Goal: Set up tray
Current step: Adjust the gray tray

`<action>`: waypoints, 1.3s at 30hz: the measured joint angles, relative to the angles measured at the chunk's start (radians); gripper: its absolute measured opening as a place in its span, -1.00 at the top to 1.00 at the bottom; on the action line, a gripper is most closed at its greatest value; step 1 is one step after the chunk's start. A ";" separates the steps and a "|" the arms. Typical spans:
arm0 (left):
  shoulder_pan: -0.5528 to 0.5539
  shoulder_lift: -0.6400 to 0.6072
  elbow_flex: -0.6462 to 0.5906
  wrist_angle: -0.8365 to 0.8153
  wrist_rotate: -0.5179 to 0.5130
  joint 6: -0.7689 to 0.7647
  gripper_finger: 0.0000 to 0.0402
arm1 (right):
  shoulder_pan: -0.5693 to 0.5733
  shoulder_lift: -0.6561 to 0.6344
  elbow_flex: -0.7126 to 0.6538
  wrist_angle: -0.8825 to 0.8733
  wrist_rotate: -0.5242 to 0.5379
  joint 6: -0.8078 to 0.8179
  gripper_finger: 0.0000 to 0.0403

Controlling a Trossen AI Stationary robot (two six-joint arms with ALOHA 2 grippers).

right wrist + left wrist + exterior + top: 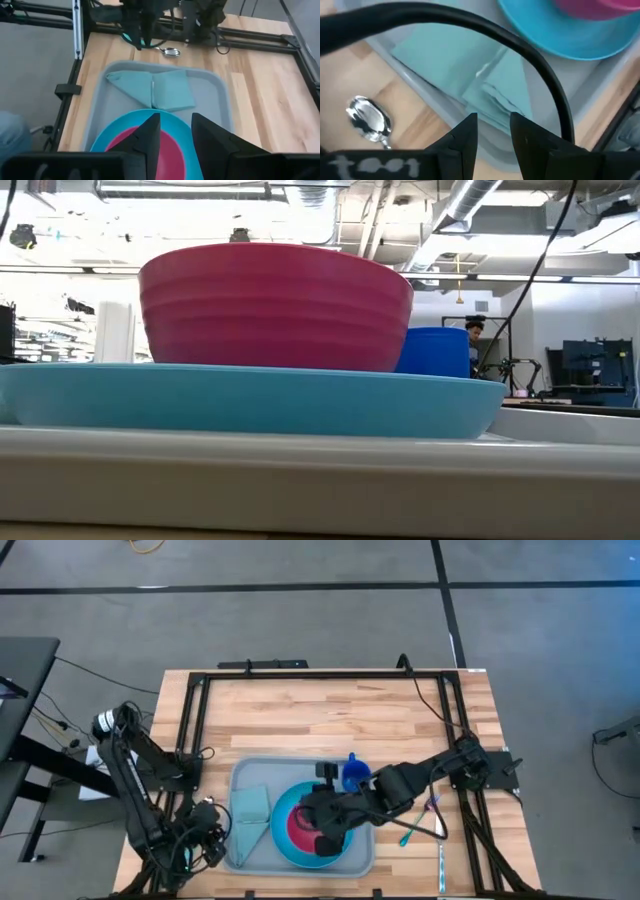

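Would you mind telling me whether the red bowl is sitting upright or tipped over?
Upright: the red bowl rests base-down on the blue plate, rim level and opening upward.

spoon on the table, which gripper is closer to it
Left. The left gripper hovers at the tray's left edge, with the spoon on the wood right beside it. The right gripper is over the red bowl on the blue plate, farther away.

The left gripper [493, 131] hangs with its two dark fingers [465, 135] slightly parted above the rim of the flat grey-blue plastic tray [427, 95]. A folded light-teal napkin [470, 75] lies inside, beside a round bright blue plate [555, 30] carrying a magenta bowl [600, 7]. A shiny metal spoon [369, 120] rests on the wooden tabletop [350, 75]. A black cable [485, 32] arcs across.
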 joint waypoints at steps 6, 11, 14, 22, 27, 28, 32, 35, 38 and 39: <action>-0.001 0.000 -0.140 0.277 0.040 -0.002 0.49 | 0.021 0.016 0.000 -0.011 0.000 -0.002 0.49; -0.001 0.001 -0.220 0.399 0.068 -0.021 0.49 | 0.024 0.014 0.000 -0.024 0.001 -0.002 0.49; -0.001 0.002 -0.246 0.405 0.093 -0.033 0.49 | 0.023 0.015 0.000 -0.026 0.001 -0.003 0.49; -0.001 0.007 -0.279 0.434 0.150 -0.054 0.49 | 0.023 0.015 0.000 -0.028 0.001 -0.023 0.49; 0.005 0.033 -0.279 0.459 0.152 -0.031 0.49 | 0.023 0.015 0.000 -0.028 0.000 -0.030 0.49; 0.007 0.042 -0.278 0.459 0.157 -0.028 0.49 | 0.023 0.015 0.000 -0.028 0.000 -0.030 0.49; 0.023 0.095 -0.269 0.473 0.189 -0.005 0.49 | 0.023 0.015 0.000 -0.028 0.000 -0.030 0.49; 0.023 0.116 -0.253 0.494 0.134 0.023 0.49 | 0.023 0.015 0.000 -0.028 0.000 -0.030 0.49; 0.028 0.117 -0.229 0.482 0.110 0.052 0.49 | 0.023 0.015 0.000 -0.028 0.000 -0.029 0.49; 0.029 0.117 -0.225 0.477 0.113 0.054 0.49 | 0.023 0.015 0.000 -0.029 0.000 -0.030 0.49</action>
